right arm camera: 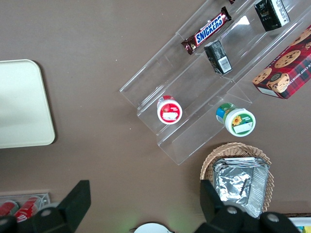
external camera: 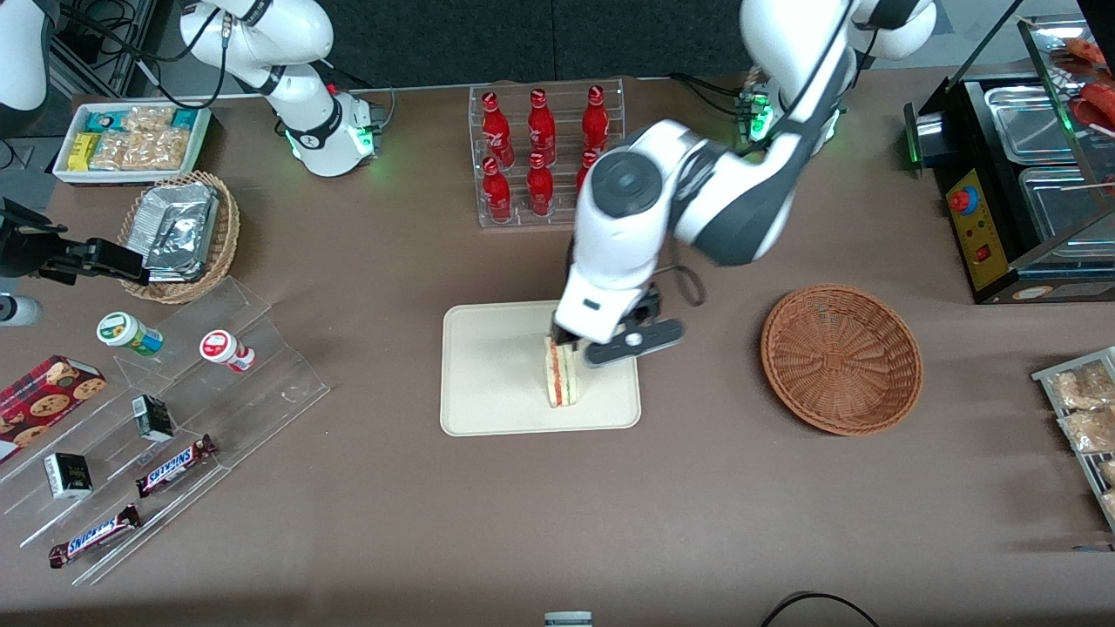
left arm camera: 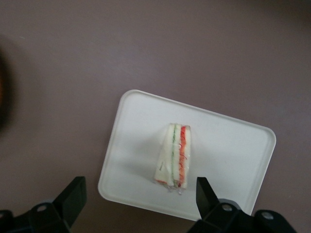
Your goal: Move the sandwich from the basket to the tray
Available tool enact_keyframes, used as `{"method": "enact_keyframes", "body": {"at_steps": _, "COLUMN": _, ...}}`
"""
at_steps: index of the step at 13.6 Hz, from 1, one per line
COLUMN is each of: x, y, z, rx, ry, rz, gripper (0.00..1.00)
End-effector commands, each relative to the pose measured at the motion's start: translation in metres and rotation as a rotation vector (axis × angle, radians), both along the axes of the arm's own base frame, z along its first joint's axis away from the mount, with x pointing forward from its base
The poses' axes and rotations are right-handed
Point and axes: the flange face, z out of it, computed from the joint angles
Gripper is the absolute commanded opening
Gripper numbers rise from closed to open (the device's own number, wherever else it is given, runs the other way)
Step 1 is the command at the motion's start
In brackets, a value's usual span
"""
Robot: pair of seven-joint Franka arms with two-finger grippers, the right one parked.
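Observation:
The sandwich (external camera: 562,380) stands on its edge on the cream tray (external camera: 488,366), in the part of the tray toward the working arm's end, with its red and green filling layers facing the front camera. My left gripper (external camera: 563,345) hovers well above it, open, and holds nothing. In the left wrist view the sandwich (left arm camera: 174,154) rests on the tray (left arm camera: 228,145), and the gripper (left arm camera: 138,188) has its black fingers (left arm camera: 203,190) spread wide with clear gaps to the sandwich. The reddish-brown wicker basket (external camera: 841,357) is empty and sits beside the tray, toward the working arm's end of the table.
A rack of red bottles (external camera: 540,152) stands farther from the front camera than the tray. A tan basket of foil packs (external camera: 181,233), a white snack box (external camera: 131,139) and a clear stepped stand with snacks (external camera: 157,435) lie toward the parked arm's end. A black heated case (external camera: 1019,174) stands at the working arm's end.

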Motion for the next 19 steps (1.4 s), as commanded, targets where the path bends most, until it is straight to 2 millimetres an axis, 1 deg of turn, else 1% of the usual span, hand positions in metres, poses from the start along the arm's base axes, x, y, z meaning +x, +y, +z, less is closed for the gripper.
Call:
{"method": "enact_keyframes", "body": {"at_steps": 1, "x": -0.001, "y": 0.048, "z": 0.046, "rx": 0.026, "ry": 0.008, "rz": 0.084, "gripper": 0.99}}
{"method": "enact_keyframes", "body": {"at_steps": 3, "x": 0.000, "y": 0.095, "z": 0.079, "rx": 0.063, "ry": 0.035, "rz": 0.109, "gripper": 0.99}}
{"method": "enact_keyframes", "body": {"at_steps": 5, "x": 0.002, "y": 0.136, "z": 0.097, "rx": 0.087, "ry": 0.077, "rz": 0.081, "gripper": 0.99}}
{"method": "enact_keyframes", "body": {"at_steps": 7, "x": 0.003, "y": 0.168, "z": 0.113, "rx": 0.097, "ry": 0.097, "rz": 0.057, "gripper": 0.99}}
{"method": "enact_keyframes", "body": {"at_steps": 10, "x": 0.002, "y": 0.232, "z": 0.136, "rx": 0.097, "ry": 0.123, "rz": 0.005, "gripper": 0.99}}
{"method": "enact_keyframes", "body": {"at_steps": 11, "x": -0.003, "y": 0.257, "z": 0.144, "rx": 0.086, "ry": 0.132, "rz": -0.026, "gripper": 0.99}}
{"method": "enact_keyframes", "body": {"at_steps": 14, "x": -0.026, "y": 0.306, "z": 0.166, "rx": 0.066, "ry": 0.126, "rz": -0.111, "gripper": 0.99}}
{"method": "enact_keyframes", "body": {"at_steps": 16, "x": -0.044, "y": 0.335, "z": 0.172, "rx": 0.060, "ry": 0.139, "rz": -0.184, "gripper": 0.99}}
{"method": "enact_keyframes", "body": {"at_steps": 17, "x": -0.049, "y": 0.350, "z": 0.174, "rx": 0.058, "ry": 0.141, "rz": -0.203, "gripper": 0.99}}
{"method": "enact_keyframes", "body": {"at_steps": 19, "x": -0.057, "y": 0.368, "z": 0.176, "rx": 0.054, "ry": 0.155, "rz": -0.250, "gripper": 0.99}}
